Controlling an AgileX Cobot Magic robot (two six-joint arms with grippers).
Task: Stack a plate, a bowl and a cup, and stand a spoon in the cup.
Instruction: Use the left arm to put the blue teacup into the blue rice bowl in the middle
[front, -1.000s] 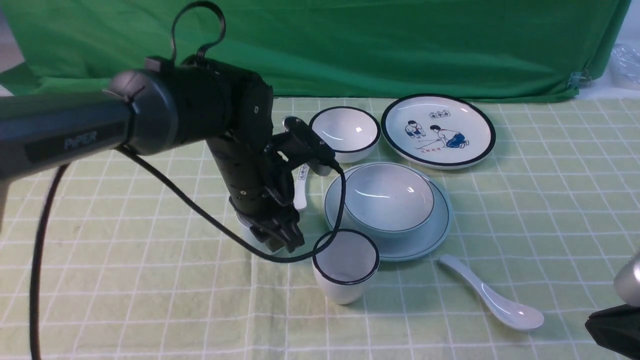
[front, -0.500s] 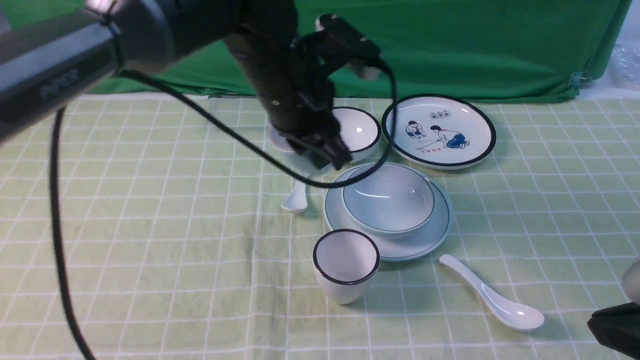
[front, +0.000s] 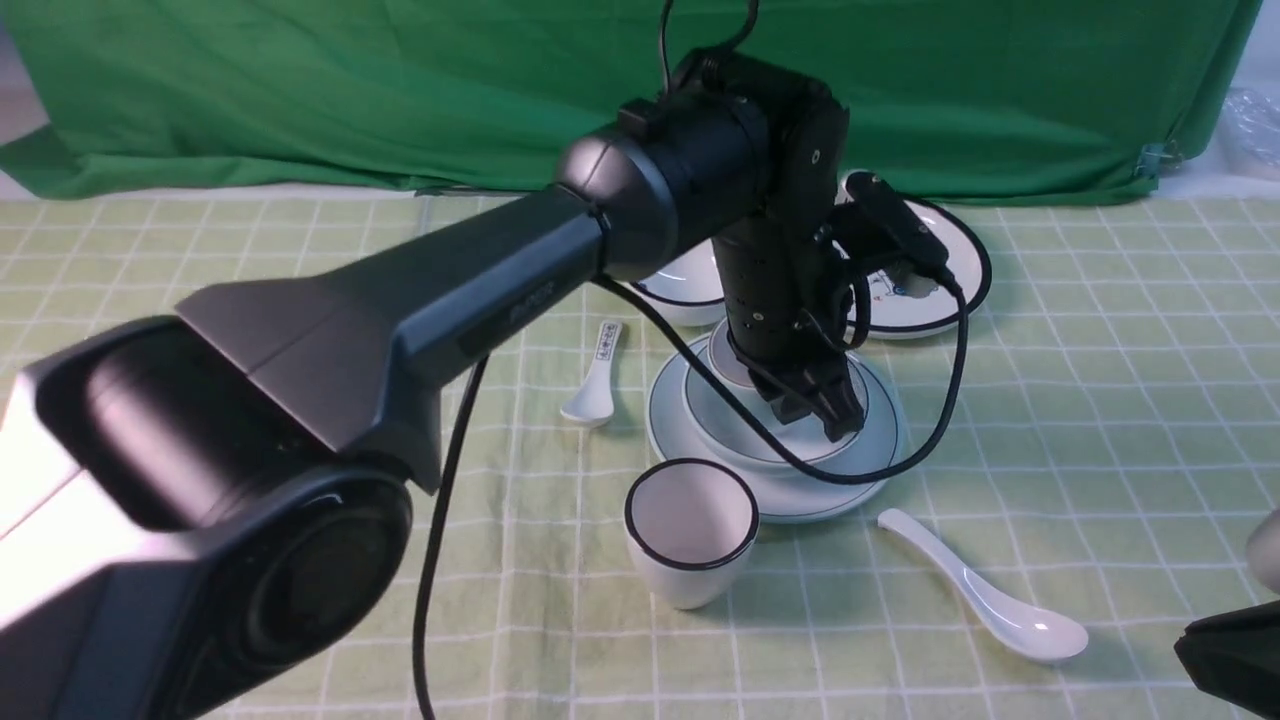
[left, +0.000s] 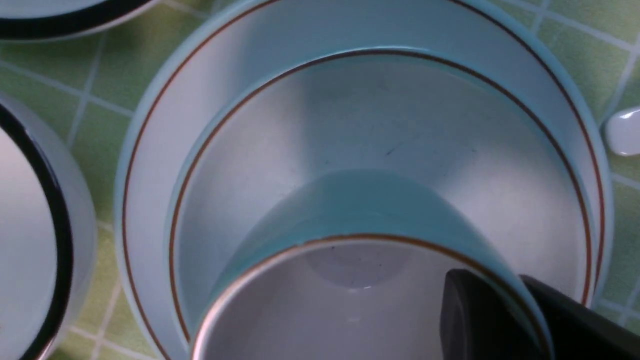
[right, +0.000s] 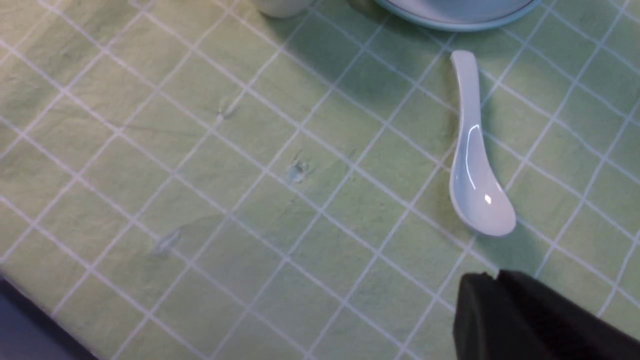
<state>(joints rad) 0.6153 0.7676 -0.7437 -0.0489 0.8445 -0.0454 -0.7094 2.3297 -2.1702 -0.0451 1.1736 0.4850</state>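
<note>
The pale plate (front: 873, 470) lies mid-table with the wide shallow bowl (front: 712, 425) on it. My left gripper (front: 825, 415) hangs over the bowl, shut on the rim of the thin-rimmed cup (front: 733, 362). In the left wrist view the cup (left: 360, 210) tilts inside the bowl (left: 280, 130), one finger (left: 475, 310) in the cup and the other outside. Whether the cup touches the bowl I cannot tell. The large white spoon (front: 985, 590) lies front right of the plate (left: 150, 165). My right gripper (right: 492, 276) is shut and empty, a short way from the spoon (right: 472, 170).
A black-rimmed cup (front: 690, 530) stands just in front of the plate. A small printed spoon (front: 595, 385) lies left of it. A black-rimmed bowl (front: 680, 285) and a picture plate (front: 950, 285) sit behind, partly hidden by my left arm. A green backdrop closes the far side.
My left arm lifted from left of the plate, swung up and to the right with the cup, and came down over the bowl. The right arm has barely moved.
</note>
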